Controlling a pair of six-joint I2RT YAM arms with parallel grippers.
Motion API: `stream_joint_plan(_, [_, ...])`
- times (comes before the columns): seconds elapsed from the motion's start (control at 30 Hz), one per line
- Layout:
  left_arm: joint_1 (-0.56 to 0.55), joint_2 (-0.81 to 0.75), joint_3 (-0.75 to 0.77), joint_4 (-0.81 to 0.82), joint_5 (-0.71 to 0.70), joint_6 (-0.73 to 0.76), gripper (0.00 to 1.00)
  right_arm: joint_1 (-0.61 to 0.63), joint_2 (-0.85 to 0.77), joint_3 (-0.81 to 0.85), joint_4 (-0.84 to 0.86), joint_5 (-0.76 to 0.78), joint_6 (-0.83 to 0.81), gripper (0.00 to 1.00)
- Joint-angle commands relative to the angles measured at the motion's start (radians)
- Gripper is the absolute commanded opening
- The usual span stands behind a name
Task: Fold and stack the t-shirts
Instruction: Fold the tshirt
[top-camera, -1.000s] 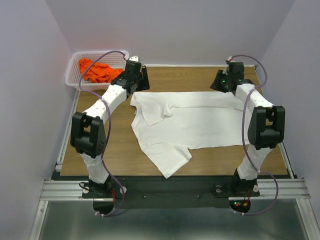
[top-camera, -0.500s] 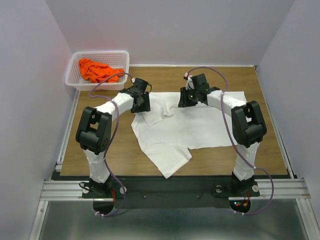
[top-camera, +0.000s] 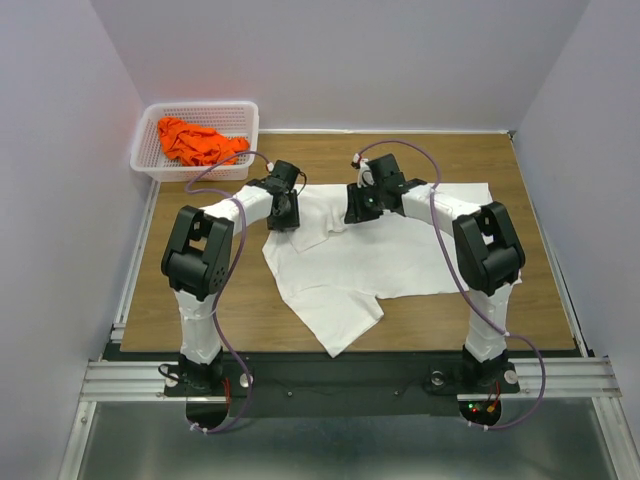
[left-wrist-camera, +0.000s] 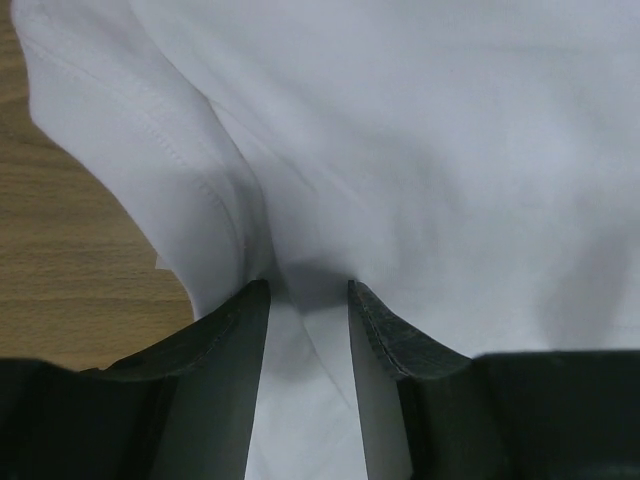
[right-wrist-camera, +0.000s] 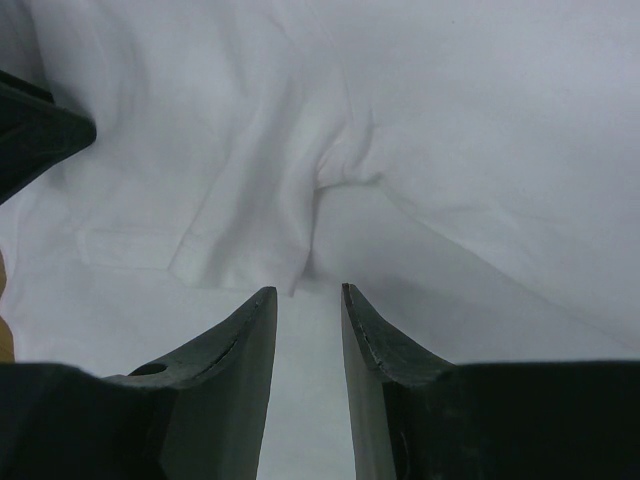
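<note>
white t-shirt (top-camera: 420, 250) beneath left claw (left-wrist-camera: 308, 288), right claw (right-wrist-camera: 309, 291)

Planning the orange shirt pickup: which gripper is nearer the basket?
Left. Left gripper is at the white t-shirt's basket-side edge, closest to the basket; right gripper is farther away, nearer mid-shirt.

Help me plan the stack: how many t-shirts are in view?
2: the white t-shirt spread on the table, the orange t-shirt crumpled in the basket at far left; others may hide beneath it.

Soft matt white cloth t-shirt (top-camera: 400, 250), orange cloth t-shirt (top-camera: 195, 142), white plastic lattice basket (top-camera: 146, 160), smooth wood-grain table (top-camera: 520, 160)
</note>
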Motion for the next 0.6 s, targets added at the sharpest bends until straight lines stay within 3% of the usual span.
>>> stream_joint_plan(0.0, [-0.004,0.008,0.05,-0.013,0.005,0.011,0.45,-0.002,0.009,0.048,0.023,-0.002,-0.014,0.38])
stream_joint_plan(0.57, [-0.004,-0.027,0.079,-0.05,0.003,0.034,0.0,0.0,0.009,0.051,0.023,-0.028,-0.017,0.38])
